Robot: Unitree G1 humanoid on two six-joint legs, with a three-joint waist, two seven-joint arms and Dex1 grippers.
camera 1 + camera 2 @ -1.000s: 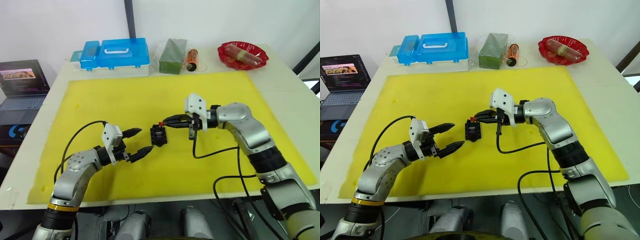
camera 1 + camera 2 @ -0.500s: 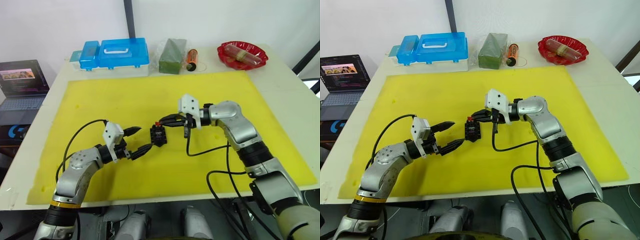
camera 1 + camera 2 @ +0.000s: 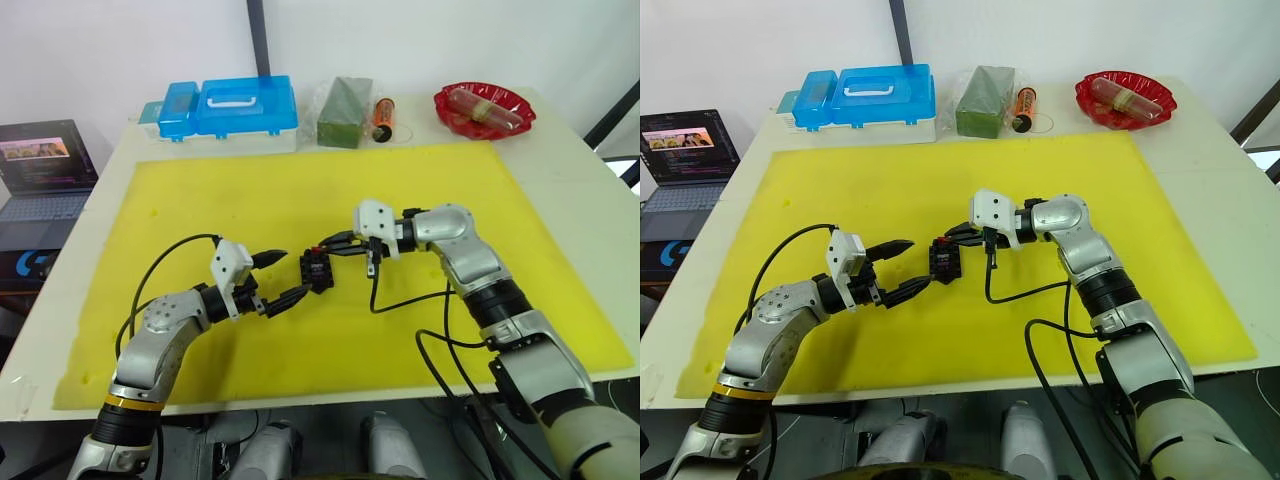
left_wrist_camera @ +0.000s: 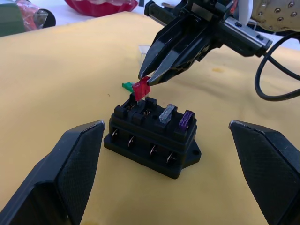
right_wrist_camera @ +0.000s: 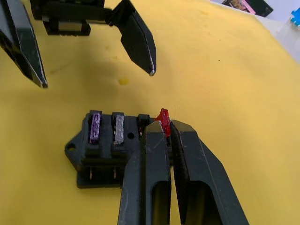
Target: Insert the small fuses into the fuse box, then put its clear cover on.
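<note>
Right now the third fuse is going in: the right gripper (image 4: 149, 80), pinched shut on the red fuse (image 4: 140, 88), holds it tilted just above an empty slot of the fuse box (image 4: 153, 138), which sits mid-way across the yellow mat (image 3: 420, 180). The purple fuse (image 4: 186, 119) and the pale fuse (image 4: 167, 113) already stand seated in neighbouring slots. Next the red fuse needs straightening upright and pressing down. The green fuse (image 4: 127, 86) lies on the mat just behind the box. The box's long axis runs along its slot row, roughly away from the robot. The left gripper (image 3: 279, 278) waits wide open, empty, beside the box. A faint clear shape (image 4: 143, 49) farther back may be the cover.
</note>
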